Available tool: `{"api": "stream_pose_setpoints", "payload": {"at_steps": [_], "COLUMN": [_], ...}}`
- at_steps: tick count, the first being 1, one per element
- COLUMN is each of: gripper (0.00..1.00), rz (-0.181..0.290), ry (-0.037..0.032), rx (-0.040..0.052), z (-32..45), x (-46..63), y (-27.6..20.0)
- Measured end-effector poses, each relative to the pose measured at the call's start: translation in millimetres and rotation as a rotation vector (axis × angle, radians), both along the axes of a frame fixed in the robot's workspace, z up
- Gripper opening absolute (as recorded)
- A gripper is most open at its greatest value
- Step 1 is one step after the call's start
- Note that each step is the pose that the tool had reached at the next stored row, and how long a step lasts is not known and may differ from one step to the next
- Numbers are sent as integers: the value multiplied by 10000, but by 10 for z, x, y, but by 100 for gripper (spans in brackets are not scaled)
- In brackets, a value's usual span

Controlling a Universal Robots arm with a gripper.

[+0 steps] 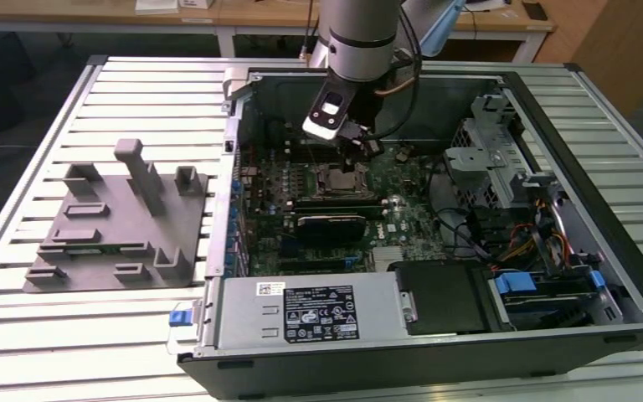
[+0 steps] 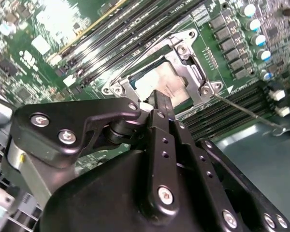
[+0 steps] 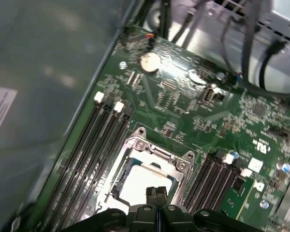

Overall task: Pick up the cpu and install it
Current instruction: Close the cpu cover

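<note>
Cpu [image 3: 137, 186]: small flat square, pale silvery-grey top plate, slightly mottled in the second wrist view [image 2: 157, 81]. It lies flat inside the socket [image 3: 181, 164], whose silver metal frame with screw heads at the corners surrounds it on all sides. Rows of dark memory slots [image 3: 99, 140] run along both flanks of the socket.

Gripper [image 3: 157, 192]: both black fingers are pressed together with only a hairline seam between them, and nothing is clamped in that seam. In both wrist views the tips sit directly over the cpu's top plate, close to its edge; contact or a small gap, cannot tell. In the exterior view the gripper [image 1: 355, 149] hangs straight down into the case [image 1: 411, 368], just above the socket.

Containers, exterior view, clock read from the case's middle:
- Case lies open on its side on the slatted metal table [image 1: 143, 92].
- Green motherboard [image 1: 405, 222] at centre, with the socket towards 11 o'clock.
- Silver power supply box [image 1: 299, 306] at 7 o'clock.
- Black cover [image 1: 444, 297] at 5 o'clock.
- Metal drive cage [image 1: 501, 159] at 2 o'clock.
- Coloured cables [image 1: 534, 247] at 4 o'clock.

Outside the case, at 9 o'clock: grey fixture plate [image 1: 110, 234] with upright posts, flat on the table, well apart from the gripper.
</note>
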State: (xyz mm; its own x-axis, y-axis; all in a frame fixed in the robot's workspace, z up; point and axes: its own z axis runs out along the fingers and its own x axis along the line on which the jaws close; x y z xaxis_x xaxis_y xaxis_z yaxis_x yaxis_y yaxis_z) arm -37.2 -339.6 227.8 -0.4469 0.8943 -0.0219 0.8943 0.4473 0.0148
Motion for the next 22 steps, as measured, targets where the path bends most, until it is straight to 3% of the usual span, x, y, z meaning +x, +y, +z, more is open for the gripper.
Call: {"api": "stream_pose_setpoints", "payload": {"at_steps": [22], "gripper": [11], "rz": [4001], "ry": [0], "rx": [0], "z": [-10], "x": [0], "y": [0]}}
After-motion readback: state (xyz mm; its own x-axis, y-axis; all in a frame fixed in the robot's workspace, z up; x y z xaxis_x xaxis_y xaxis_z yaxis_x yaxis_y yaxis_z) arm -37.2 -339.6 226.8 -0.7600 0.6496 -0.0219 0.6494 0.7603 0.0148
